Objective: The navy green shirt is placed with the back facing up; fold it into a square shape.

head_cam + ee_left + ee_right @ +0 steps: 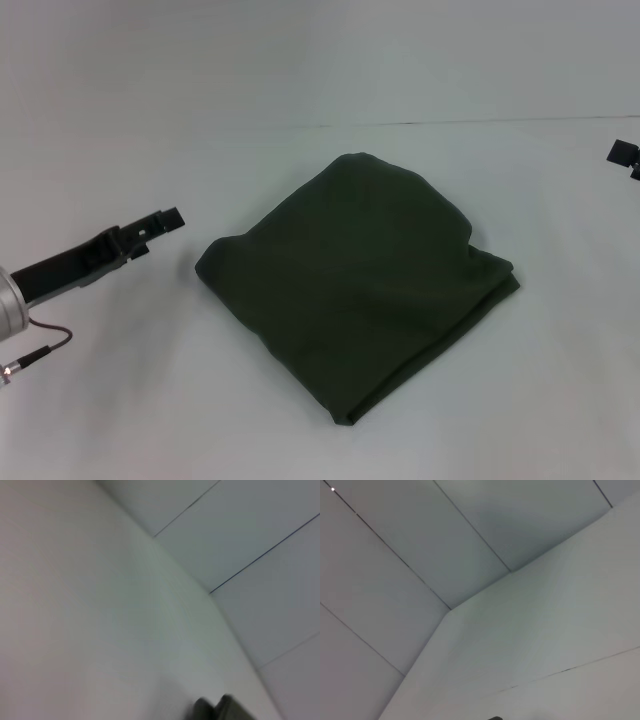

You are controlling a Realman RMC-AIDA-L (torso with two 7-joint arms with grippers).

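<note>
Shirt [360, 285] lies folded, roughly square, mid-bench [120, 420]: soft, light, limp; pinch corners. Left end effector [160, 222] hovers left, right end effector [626, 157] far right; both open

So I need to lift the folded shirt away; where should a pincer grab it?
Probably the navy green shirt at its layered corner nearest the robot's right, coming in from that side: stacked edges show there, so one pinch likely catches every layer.

No readable text, label, brand, number or sign anywhere: none on the folded navy green shirt [358, 282], none on the white table [120, 420] around it.
</note>
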